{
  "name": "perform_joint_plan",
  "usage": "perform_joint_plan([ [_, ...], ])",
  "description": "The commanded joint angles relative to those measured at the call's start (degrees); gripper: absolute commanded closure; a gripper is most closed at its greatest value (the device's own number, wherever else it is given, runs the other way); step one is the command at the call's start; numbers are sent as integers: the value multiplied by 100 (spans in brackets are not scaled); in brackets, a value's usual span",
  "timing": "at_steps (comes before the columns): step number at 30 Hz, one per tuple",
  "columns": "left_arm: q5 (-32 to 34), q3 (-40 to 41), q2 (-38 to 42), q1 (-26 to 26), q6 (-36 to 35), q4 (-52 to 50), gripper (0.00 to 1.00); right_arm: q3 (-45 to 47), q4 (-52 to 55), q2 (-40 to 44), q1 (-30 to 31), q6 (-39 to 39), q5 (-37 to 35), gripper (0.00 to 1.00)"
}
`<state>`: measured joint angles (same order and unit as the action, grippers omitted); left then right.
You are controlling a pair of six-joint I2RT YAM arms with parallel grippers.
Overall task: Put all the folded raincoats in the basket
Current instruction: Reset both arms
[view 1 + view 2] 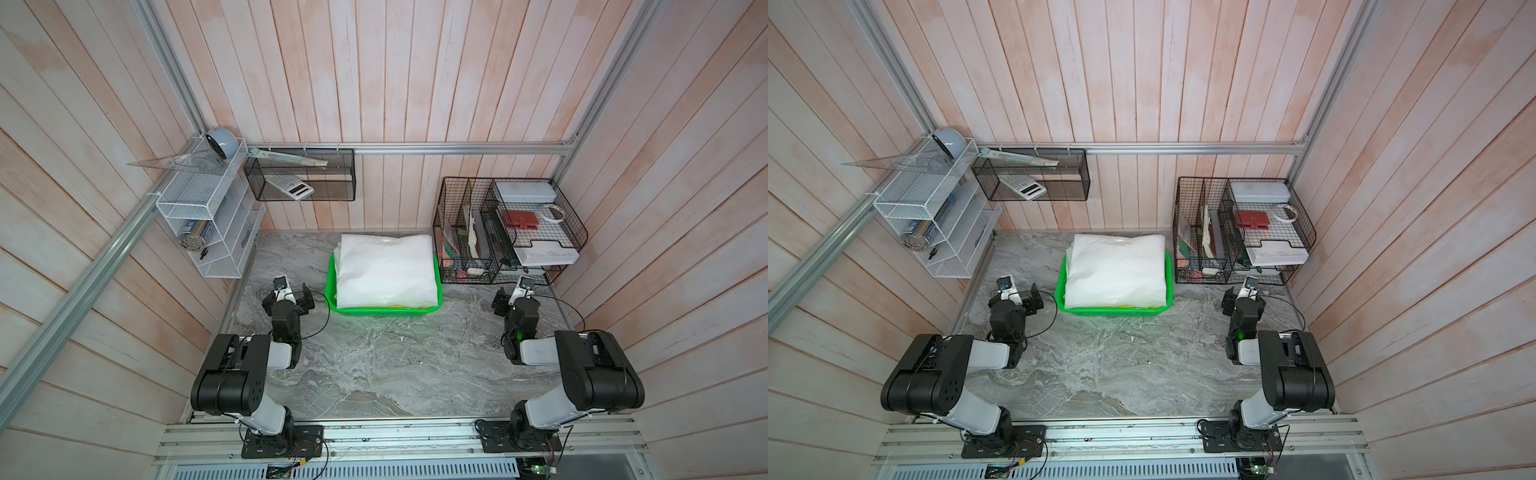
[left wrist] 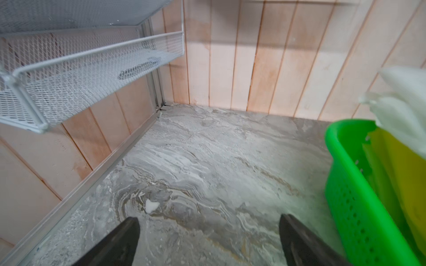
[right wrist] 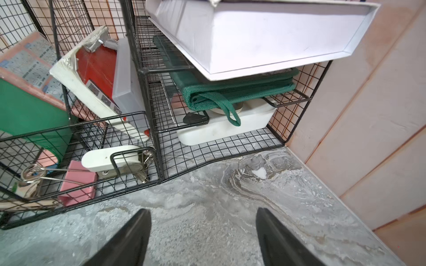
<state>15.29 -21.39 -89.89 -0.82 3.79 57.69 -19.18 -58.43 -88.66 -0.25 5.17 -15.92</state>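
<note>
The folded raincoat, a white bundle, lies on top of the bright green basket at the back middle of the table, in both top views. It covers nearly the whole basket and overhangs its far rim. Something yellow shows under it inside the basket. My left gripper hovers low just left of the basket, open and empty, apart from the raincoat. My right gripper is to the basket's right, open, with only bare table between its fingers.
A black wire organiser full of boxes and stationery stands at the back right, just beyond my right gripper. A white wire shelf hangs on the left wall above my left gripper. A black mesh box hangs on the back wall.
</note>
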Motion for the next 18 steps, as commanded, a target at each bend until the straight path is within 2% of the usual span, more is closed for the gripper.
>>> perform_joint_plan([
  [1,9,11,46,87,192,-464,0,-7,193,-39,-9,134,272,22],
  [2,16,19,34,91,183,-424,0,-7,187,-37,-3,134,273,9],
  [3,14,26,57,89,184,-422,0,0,178,-41,3,129,268,2],
  [8,13,38,53,82,182,-412,0,-151,410,-52,131,-150,452,2],
  [18,9,38,54,87,191,-415,0,-139,385,-47,136,-141,450,2],
])
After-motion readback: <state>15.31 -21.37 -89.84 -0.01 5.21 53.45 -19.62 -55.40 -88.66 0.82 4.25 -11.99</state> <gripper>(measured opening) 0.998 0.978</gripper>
